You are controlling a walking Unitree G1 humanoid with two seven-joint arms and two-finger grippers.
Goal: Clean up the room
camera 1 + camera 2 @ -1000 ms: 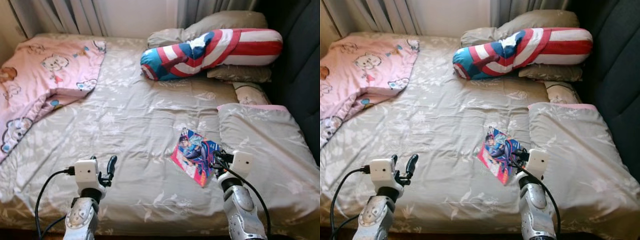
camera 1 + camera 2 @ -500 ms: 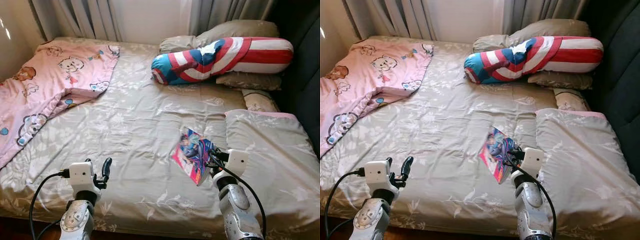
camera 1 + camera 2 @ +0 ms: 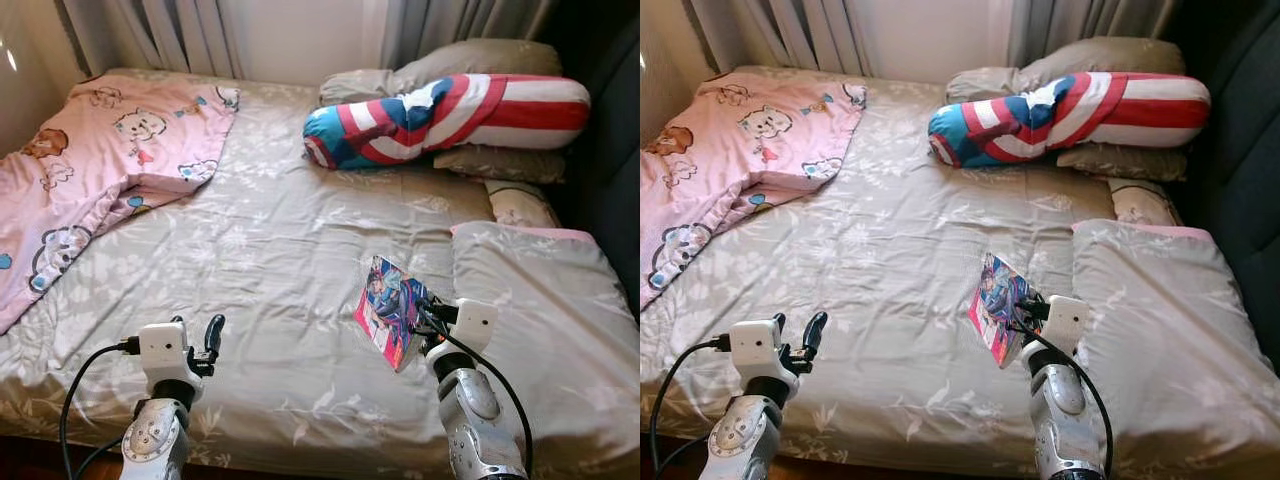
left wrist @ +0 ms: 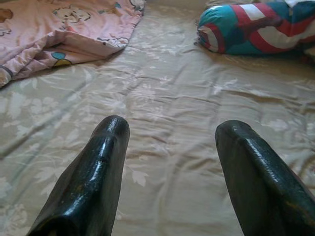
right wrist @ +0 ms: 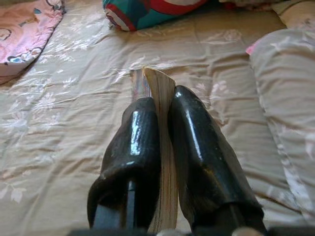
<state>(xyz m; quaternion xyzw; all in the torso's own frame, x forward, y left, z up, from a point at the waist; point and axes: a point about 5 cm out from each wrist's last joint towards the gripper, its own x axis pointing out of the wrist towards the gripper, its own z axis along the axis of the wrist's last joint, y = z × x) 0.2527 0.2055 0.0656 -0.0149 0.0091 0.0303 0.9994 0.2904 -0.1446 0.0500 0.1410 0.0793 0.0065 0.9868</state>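
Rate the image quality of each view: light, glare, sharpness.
Left eye view: even daylight, sharp on the beige floral bedsheet; dark along the robot's right edge. Left wrist view: soft, the open left gripper close and blurred, with faint sheen. Right wrist view: glare streaks on the black fingers of the right gripper, clamped on the thin colourful comic book.

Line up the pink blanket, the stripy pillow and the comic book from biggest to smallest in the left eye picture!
1. Pink blanket, biggest, though part runs off the picture.
2. Stripy pillow, clearly smaller than the blanket.
3. Comic book, smallest, even though it sits nearest the camera, pinched in the right end effector.
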